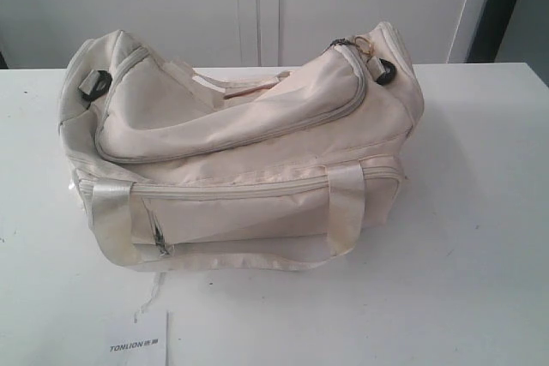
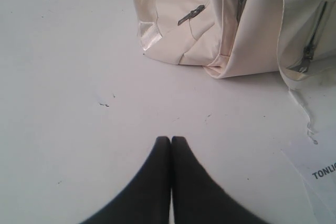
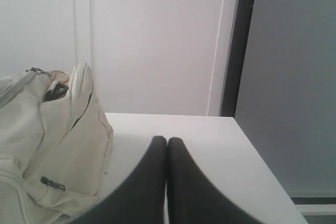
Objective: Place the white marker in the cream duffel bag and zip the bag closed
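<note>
The cream duffel bag sits on the desk, nearer its far edge. Its curved top zipper looks run shut, though the far side is hidden. A TONLION card lies at the front edge. The left hand is pinched tight and empty above bare desk near the bag. The right hand is likewise closed and empty, beside the bag's end.

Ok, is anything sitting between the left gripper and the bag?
Nothing visible. Only bare table lies between the shut left gripper and the bag. The paper card lies off that line, in front of the bag. The marker shows in no view.
</note>
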Robot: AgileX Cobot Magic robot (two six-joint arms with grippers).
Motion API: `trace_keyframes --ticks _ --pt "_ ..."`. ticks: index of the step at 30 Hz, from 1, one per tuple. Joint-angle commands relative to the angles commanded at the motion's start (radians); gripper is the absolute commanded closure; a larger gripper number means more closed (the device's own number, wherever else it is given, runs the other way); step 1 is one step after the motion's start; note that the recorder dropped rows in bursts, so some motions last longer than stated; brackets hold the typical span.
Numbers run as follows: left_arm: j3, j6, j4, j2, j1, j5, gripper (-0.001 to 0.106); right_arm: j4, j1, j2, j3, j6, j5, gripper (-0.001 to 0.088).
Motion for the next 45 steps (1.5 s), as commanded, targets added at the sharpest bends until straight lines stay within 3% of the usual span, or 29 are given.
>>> trace_keyframes --ticks 10,20,28,45 --pt "0.0 0.0 0.0 0.0 0.0 0.0 0.105 0.004 0.0 -0.023 0.081 0.0 0.0 0.0868" --pt "0.0 0.0 0.0 0.0 0.0 0.0 0.105 0.004 0.0 -0.023 0.084 0.0 0.01 0.0868" --pt "0.0 0.0 0.0 0.0 0.0 0.0 0.105 -0.006 0.0 -0.023 0.084 0.0 0.226 0.0868" --pt "0.0 0.0 0.0 0.0 0.0 0.0 0.105 -0.005 0.0 -0.023 0.084 0.0 0.227 0.0868"
